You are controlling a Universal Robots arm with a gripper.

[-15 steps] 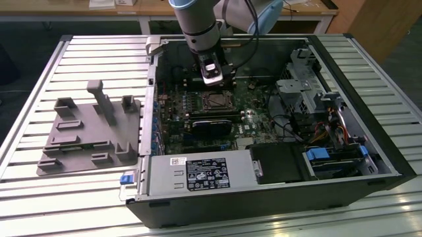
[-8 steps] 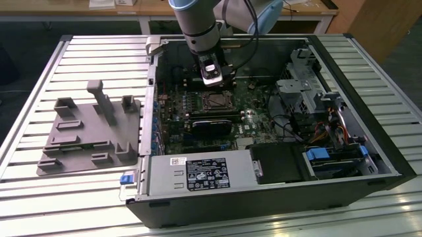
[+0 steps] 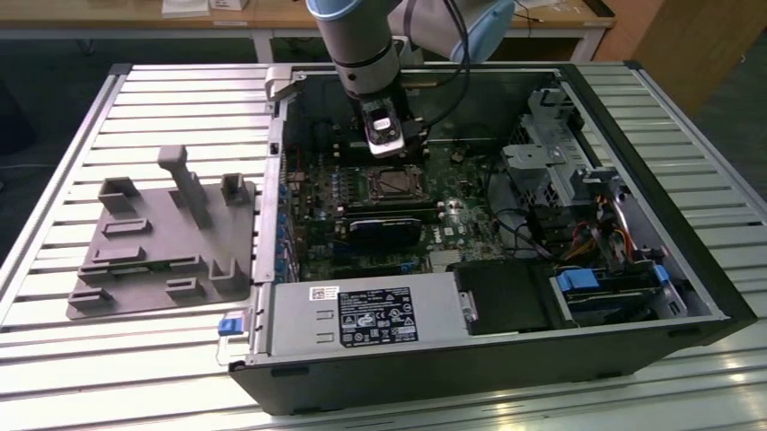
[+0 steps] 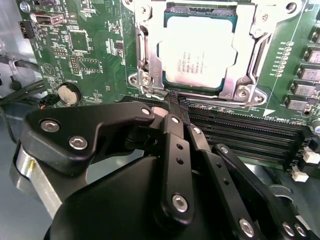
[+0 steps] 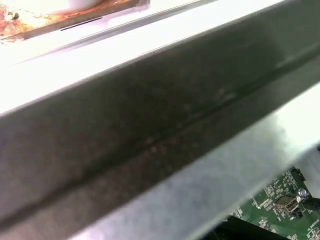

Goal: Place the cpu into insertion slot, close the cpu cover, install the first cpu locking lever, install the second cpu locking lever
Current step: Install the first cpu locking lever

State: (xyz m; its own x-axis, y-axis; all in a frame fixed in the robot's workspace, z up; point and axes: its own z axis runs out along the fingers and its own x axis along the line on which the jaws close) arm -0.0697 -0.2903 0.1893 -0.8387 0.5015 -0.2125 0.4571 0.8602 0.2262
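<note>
Hanging pinched closed, hand (image 4: 176, 101) just beside cpu cover (image 4: 246, 59)

cpu (image 4: 197, 47): flat square chip, silver-tan face with faint print, seated level in the slot, just beyond the pincer (image 4: 177, 102) tips.
slot (image 4: 243, 93): silvery-rimmed socket on green board, directly ahead of the pincer.
cover (image 4: 245, 47): silvery windowed frame, lying flat around the cpu's face.
</note>
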